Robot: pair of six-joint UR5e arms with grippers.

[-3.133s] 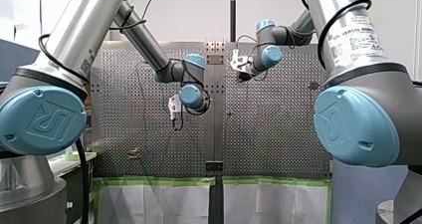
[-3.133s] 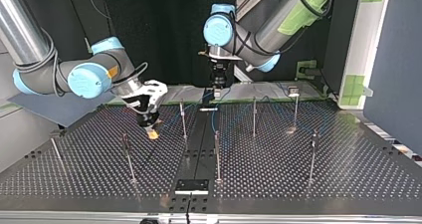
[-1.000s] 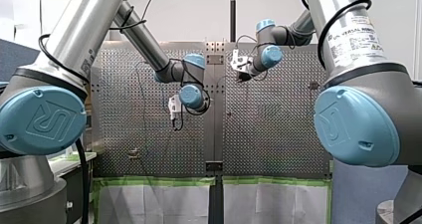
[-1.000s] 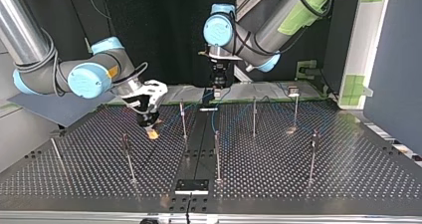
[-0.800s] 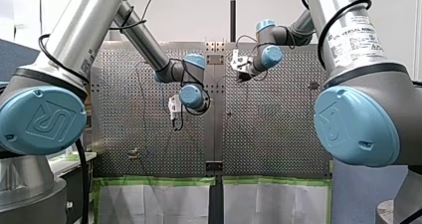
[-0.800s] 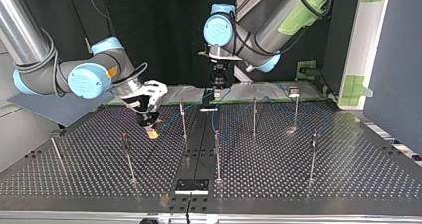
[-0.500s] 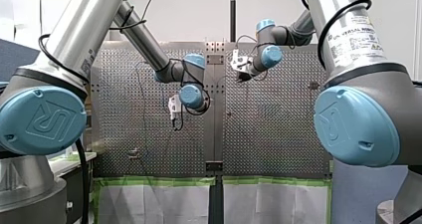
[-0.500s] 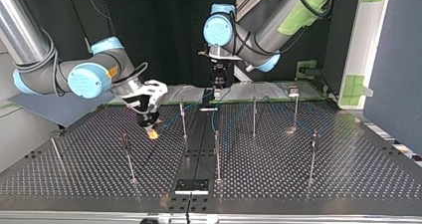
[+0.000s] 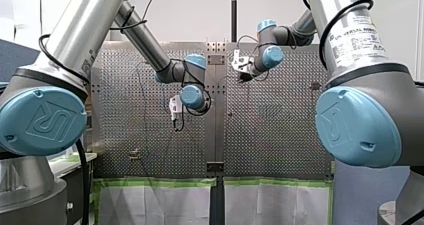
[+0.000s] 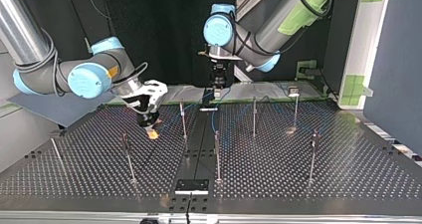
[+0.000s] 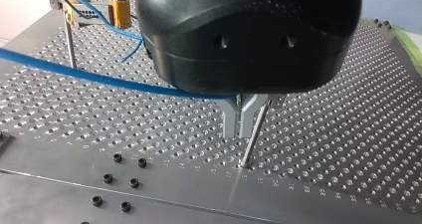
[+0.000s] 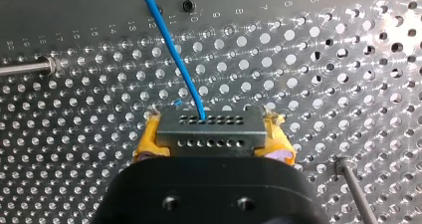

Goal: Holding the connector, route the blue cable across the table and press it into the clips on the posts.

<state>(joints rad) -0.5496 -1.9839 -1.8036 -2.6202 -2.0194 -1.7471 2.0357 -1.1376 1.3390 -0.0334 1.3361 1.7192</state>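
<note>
In the right wrist view my right gripper (image 12: 213, 145) has its yellow pads shut on a grey connector (image 12: 211, 133). The blue cable (image 12: 171, 50) leaves the connector's top and runs ahead over the perforated table. In the top view this gripper (image 10: 152, 133) hangs low at the left, between posts. My left gripper (image 11: 241, 119) has its metal fingers shut. The blue cable (image 11: 94, 76) runs sideways in to the fingers' root and ends there, pinched. A thin post (image 11: 254, 134) stands right beside those fingers. In the top view my left gripper (image 10: 217, 92) sits at the table's far middle.
Several thin posts stand on the table, among them one (image 10: 183, 118) by my right gripper, one (image 10: 217, 154) in the middle and one (image 10: 312, 154) at the right. A black plate (image 10: 191, 185) lies at the near edge. Loose blue cable (image 10: 278, 92) trails toward a fixture (image 10: 293, 90).
</note>
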